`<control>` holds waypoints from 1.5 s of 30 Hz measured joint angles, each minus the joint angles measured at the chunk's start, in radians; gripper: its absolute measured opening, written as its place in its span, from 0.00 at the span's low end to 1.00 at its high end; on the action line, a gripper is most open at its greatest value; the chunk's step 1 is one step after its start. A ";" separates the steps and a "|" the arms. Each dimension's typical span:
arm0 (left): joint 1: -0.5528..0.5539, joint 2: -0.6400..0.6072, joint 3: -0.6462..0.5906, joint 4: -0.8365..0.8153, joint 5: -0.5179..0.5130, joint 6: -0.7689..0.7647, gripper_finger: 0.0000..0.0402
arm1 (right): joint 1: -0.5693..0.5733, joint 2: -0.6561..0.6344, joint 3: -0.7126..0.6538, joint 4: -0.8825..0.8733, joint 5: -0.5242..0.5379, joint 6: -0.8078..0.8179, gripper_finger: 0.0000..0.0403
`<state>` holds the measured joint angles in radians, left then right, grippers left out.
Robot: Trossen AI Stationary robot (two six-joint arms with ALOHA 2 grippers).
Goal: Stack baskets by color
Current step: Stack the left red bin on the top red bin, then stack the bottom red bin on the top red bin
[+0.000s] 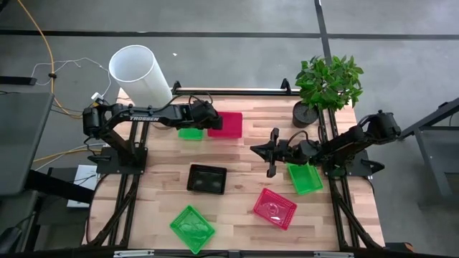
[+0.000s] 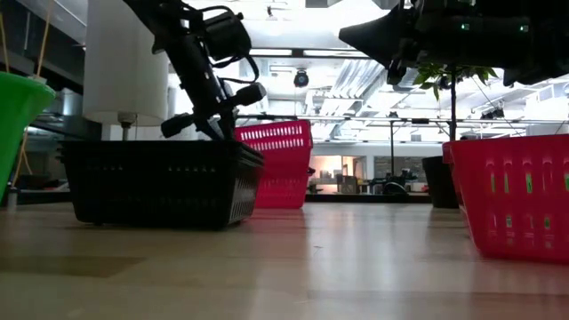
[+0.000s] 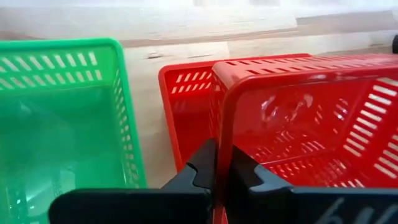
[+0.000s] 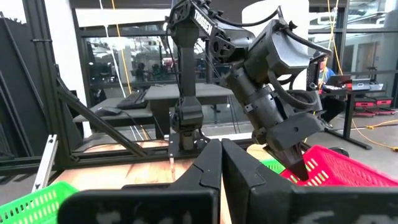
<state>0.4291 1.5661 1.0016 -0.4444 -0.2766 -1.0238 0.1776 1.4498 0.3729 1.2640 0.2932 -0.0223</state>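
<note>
My left gripper (image 3: pixel 222 167) is at the far middle of the table (image 1: pixel 237 161), shut on a pink basket (image 3: pixel 311 118). That basket sits over a second pink basket (image 3: pixel 186 106), offset from it. A green basket (image 3: pixel 62 124) stands right beside them. Nearer the front stand a black basket (image 1: pixel 206 179), a green basket (image 1: pixel 305 177), a pink basket (image 1: pixel 275 208) and another green one (image 1: pixel 192 228), each flat on its bottom. My right gripper (image 1: pixel 257 148) hangs shut over the table's middle right, holding nothing. My left gripper pinches the upper pink basket's side wall at its rim (image 3: pixel 224 127), one finger inside the basket and one outside. The fingers come slanting down from the table's left side. The basket sits over the lower pink one; whether it rests in it, I cannot tell.
A large white cylinder (image 1: pixel 140 72) stands at the far left corner and a potted plant (image 1: pixel 326 86) at the far right. Bare wood lies in the table's middle between the black basket and my right gripper.
</note>
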 joint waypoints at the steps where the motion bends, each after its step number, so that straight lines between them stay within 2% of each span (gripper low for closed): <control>1: -0.002 0.000 0.000 -0.002 0.001 0.001 0.00 | 0.000 0.000 0.000 0.000 0.000 0.000 0.00; 7: -0.007 0.000 0.000 -0.003 0.016 0.006 0.03 | 0.000 0.000 0.000 -0.003 0.000 0.005 0.00; 22: -0.010 -0.012 0.034 0.002 0.005 0.106 0.29 | 0.000 0.000 0.000 -0.010 0.000 0.024 0.00; 26: -0.013 -0.031 0.080 0.006 0.012 0.184 0.34 | 0.000 0.000 0.000 -0.011 -0.001 0.024 0.00; 29: -0.036 -0.056 0.105 0.023 0.045 0.340 0.35 | 0.000 0.000 0.000 -0.011 -0.014 0.024 0.00; 34: -0.178 -0.159 0.107 0.111 0.028 0.597 0.34 | 0.000 0.000 0.000 -0.011 -0.028 0.023 0.00; 38: -0.360 -0.265 0.064 0.168 -0.080 0.723 0.32 | 0.000 0.000 0.000 -0.011 -0.058 0.023 0.00; 41: -0.511 -0.368 -0.035 0.268 -0.185 0.773 0.31 | 0.000 0.000 0.000 -0.011 -0.066 0.023 0.00; 45: -0.676 -0.496 -0.241 0.511 -0.304 0.833 0.31 | 0.000 0.000 0.000 -0.011 -0.066 0.023 0.00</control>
<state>-0.2472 1.0706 0.7604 0.0662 -0.5809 -0.1912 0.1776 1.4498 0.3729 1.2533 0.2276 0.0006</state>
